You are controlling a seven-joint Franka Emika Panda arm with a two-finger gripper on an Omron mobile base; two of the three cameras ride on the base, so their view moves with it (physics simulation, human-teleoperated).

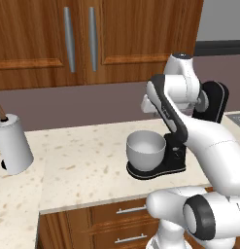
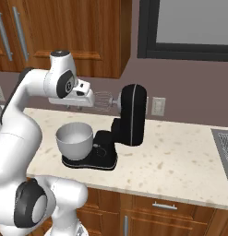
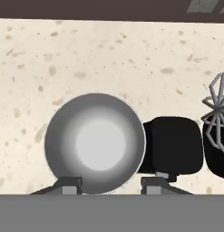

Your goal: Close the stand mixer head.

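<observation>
Stand mixer head tilted up beyond the jaws, which are parted, empty, over the bowl. Go over its top and press down.

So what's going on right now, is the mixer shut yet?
End effector open, empty, hovering above the bowl. Stand mixer head tilted up, whisk in the air, not closed. Gripper between head and bowl.

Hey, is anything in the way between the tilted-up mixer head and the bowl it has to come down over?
Yes. The gripper hangs right above the bowl, beside the whisk of the raised stand mixer head, so it likely sits in the closing path.
</observation>
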